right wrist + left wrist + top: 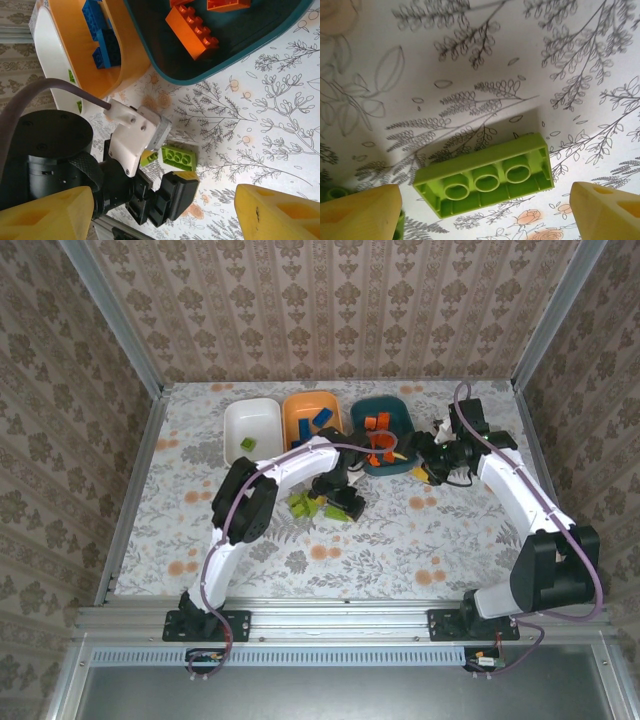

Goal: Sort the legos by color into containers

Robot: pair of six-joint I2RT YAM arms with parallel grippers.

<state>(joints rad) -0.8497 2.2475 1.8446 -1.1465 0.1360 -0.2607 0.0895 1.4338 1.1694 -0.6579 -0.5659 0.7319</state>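
A lime green lego point(485, 177) lies upside down on the floral table, between the yellow fingertips of my open left gripper point(485, 216) and touching neither. Part of another green lego point(332, 193) peeks out by the left finger point(362, 212). From above, the left gripper point(335, 502) hovers over a small cluster of green legos point(304, 505). My right gripper point(424, 466) is open and empty beside the teal bowl point(400, 462). That bowl holds orange legos point(192, 32). Blue legos point(102, 45) lie in the orange bowl point(298, 405), and a green lego point(247, 444) lies in the white bowl point(260, 412).
The three bowls stand in a row at the back of the table. The left arm point(290, 465) crosses in front of the orange bowl. Patterned walls and metal rails point(135, 490) enclose the table. Bare table lies toward the near edge.
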